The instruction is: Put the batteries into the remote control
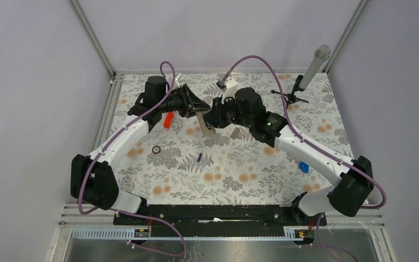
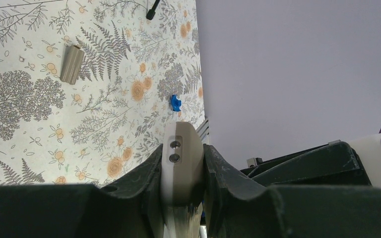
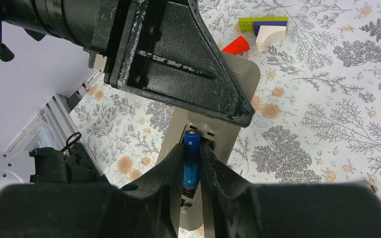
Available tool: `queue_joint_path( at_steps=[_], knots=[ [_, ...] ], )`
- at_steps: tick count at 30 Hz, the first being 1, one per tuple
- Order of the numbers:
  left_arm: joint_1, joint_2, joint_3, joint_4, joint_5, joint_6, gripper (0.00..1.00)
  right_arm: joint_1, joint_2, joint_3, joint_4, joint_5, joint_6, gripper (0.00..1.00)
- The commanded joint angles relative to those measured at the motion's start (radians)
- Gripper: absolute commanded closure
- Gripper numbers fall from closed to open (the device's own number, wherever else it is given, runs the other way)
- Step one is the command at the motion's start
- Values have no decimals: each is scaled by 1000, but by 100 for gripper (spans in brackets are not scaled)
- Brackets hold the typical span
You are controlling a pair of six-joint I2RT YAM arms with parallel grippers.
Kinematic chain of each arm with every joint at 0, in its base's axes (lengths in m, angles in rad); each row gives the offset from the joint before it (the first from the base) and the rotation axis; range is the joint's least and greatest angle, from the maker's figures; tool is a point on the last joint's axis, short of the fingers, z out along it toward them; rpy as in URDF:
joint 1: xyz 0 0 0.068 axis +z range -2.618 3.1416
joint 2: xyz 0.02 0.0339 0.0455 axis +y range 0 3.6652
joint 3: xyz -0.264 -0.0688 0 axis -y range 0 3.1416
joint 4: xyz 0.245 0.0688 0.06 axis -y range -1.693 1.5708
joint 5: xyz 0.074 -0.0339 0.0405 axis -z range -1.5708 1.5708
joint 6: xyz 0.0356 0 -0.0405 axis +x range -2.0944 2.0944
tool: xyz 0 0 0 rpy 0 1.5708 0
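My left gripper [image 1: 195,111] is shut on the remote control [image 1: 205,123] and holds it above the table with its grey-tan back toward the right gripper. In the left wrist view the remote [image 2: 181,161] stands edge-on between the fingers. My right gripper [image 3: 192,148] is shut on a blue battery [image 3: 191,161] and holds it in line with the open battery recess in the remote's back [image 3: 240,79]. In the top view the right gripper [image 1: 214,117] meets the remote. A second battery [image 1: 199,157] lies on the table, nearer the arm bases.
The grey cover piece [image 1: 234,132] lies just right of the grippers. An orange-red block [image 1: 167,120] lies to the left and a dark ring [image 1: 156,149] in front of it. A bright-blue lumpy object [image 1: 304,167] lies at the right. A microphone on a stand [image 1: 310,70] stands at the back right.
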Motion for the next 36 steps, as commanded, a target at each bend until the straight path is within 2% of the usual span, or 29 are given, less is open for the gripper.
queue_joint_path(
  at_steps=[1,12,17,36],
  knots=[
    [8,-12,63,45,24,-12,100,2,-31,-15,-12,-2,-19,75],
    [8,-11,63,7,7,24,100,2,-34,31,-40,74,43,72],
    [9,-10,64,-2,-1,31,100,2,-30,43,-64,108,46,75],
    [13,6,94,-42,-17,75,100,2,-47,43,-36,-2,24,72]
  ],
)
